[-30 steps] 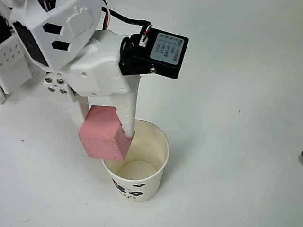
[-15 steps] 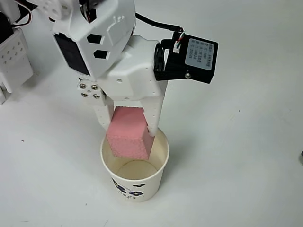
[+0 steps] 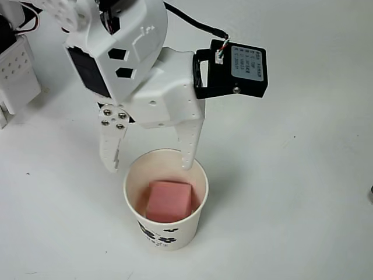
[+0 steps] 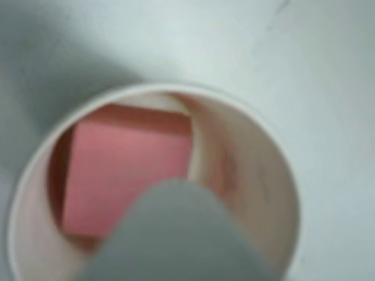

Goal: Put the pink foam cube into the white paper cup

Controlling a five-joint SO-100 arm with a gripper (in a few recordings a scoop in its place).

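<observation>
Pink foam cube (image 3: pixel 169 200) sits inside white paper cup (image 3: pixel 198 175) — jaws spread open, empty, just above rim.

My wrist view was blurred throughout; a grey finger (image 4: pixel 176 234) hid the pink foam cube's (image 4: pixel 123 175) near corner, and the picture's bottom edge cut off the white paper cup's (image 4: pixel 275 170) rim

One pink foam cube (image 3: pixel 169 200) sits in one white paper cup (image 3: pixel 166 233), both seen in the overhead and wrist views. One white table (image 3: pixel 303 192) carries them. The blurred wrist view seems to show no second cube.
</observation>
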